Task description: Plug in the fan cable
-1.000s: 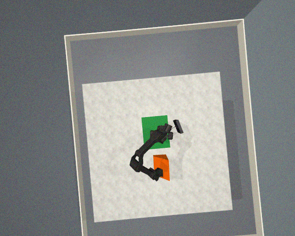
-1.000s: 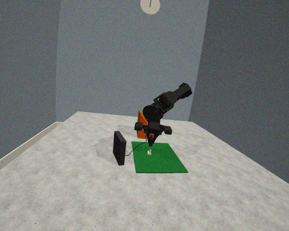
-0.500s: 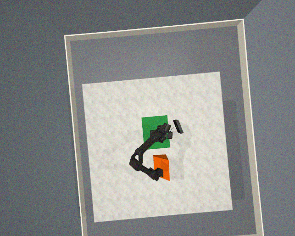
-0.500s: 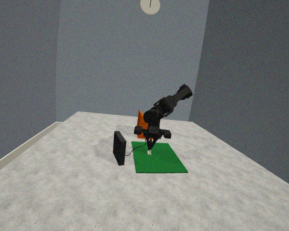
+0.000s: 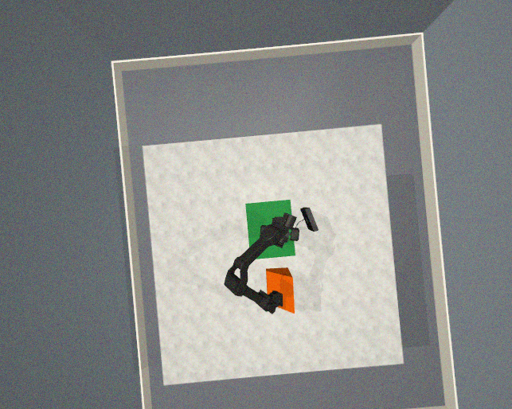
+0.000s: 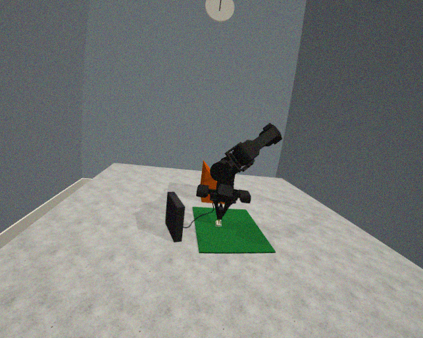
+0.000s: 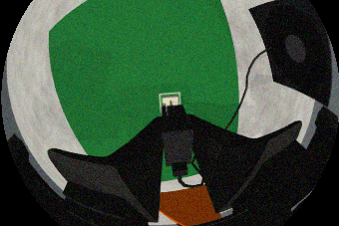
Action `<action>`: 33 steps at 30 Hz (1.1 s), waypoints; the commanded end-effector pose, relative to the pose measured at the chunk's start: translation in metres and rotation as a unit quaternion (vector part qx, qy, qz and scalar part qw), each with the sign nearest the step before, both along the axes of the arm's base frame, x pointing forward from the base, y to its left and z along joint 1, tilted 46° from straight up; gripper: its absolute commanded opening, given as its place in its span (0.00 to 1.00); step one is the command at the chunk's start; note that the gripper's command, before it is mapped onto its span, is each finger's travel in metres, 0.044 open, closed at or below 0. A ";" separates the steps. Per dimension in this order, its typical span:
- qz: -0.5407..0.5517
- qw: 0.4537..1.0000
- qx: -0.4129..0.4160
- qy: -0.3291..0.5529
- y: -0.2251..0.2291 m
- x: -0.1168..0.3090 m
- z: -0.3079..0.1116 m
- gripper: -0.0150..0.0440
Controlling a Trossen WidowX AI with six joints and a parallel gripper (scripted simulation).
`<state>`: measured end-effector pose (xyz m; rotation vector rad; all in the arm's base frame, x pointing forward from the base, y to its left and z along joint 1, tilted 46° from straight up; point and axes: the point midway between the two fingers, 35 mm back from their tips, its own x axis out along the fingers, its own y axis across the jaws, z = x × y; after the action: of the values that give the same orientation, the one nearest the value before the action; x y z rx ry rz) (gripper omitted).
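The green board (image 5: 260, 213) (image 6: 237, 241) (image 7: 140, 36) lies flat. The small white fan header (image 6: 218, 224) (image 7: 169, 101) stands on it. My gripper (image 6: 219, 217) (image 7: 173, 120) is shut on the black plug (image 7: 177, 145), tips pointing down. The plug's front end overlaps the header's near side in the wrist view. In the exterior view the fingertips are right at or just above the header. Whether the plug touches or enters the header I cannot tell. The black fan (image 5: 309, 219) (image 6: 174, 217) (image 7: 309, 26) stands beside the board, joined by a thin cable (image 6: 200, 215) (image 7: 247, 78).
An orange wedge (image 5: 287, 294) (image 6: 205, 181) (image 7: 184, 205) stands by the arm's base, behind the board in the exterior view. The pale table top (image 5: 194, 193) (image 6: 113, 283) lies around the board. The fan is the nearest tall object to the gripper.
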<state>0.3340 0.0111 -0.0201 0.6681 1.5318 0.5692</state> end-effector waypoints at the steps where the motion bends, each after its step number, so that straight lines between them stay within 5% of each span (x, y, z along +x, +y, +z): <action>1: -0.002 1.000 0.001 0.000 0.001 0.001 0.000 0.25; 33: -0.002 1.000 0.001 0.001 0.005 0.000 -0.005 0.25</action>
<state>0.3335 0.0151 -0.0244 0.6691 1.5315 0.5680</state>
